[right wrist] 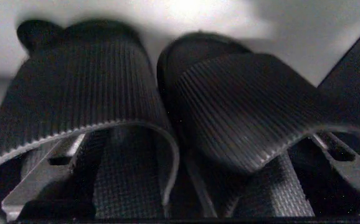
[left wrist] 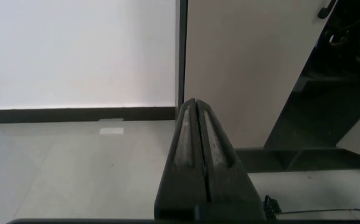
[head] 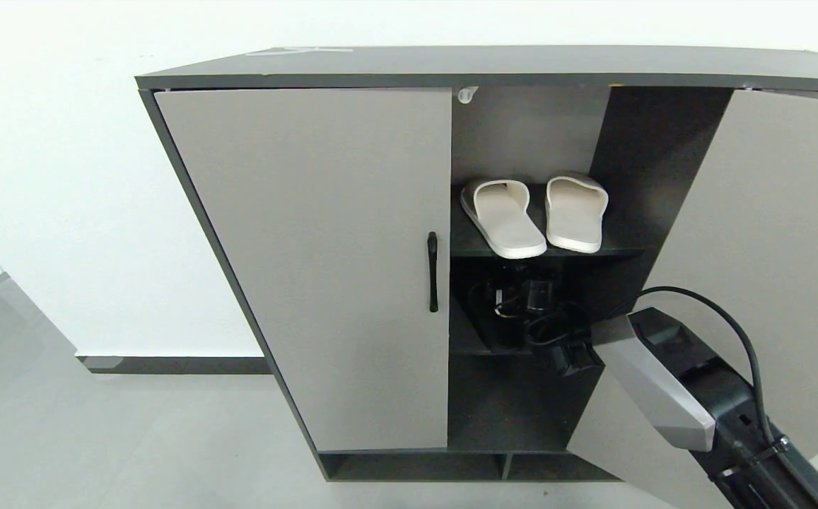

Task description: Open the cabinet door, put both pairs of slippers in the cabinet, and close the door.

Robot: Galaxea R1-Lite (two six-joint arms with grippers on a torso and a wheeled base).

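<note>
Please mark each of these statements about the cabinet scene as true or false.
1. The white slippers lie on the upper shelf. True.
2. The left door is open. False: it is closed; the right door is the open one.
3. The left gripper is shut and holds nothing. True.
4. The black slippers lie on the floor. False: they are inside the cabinet, below the white pair.
</note>
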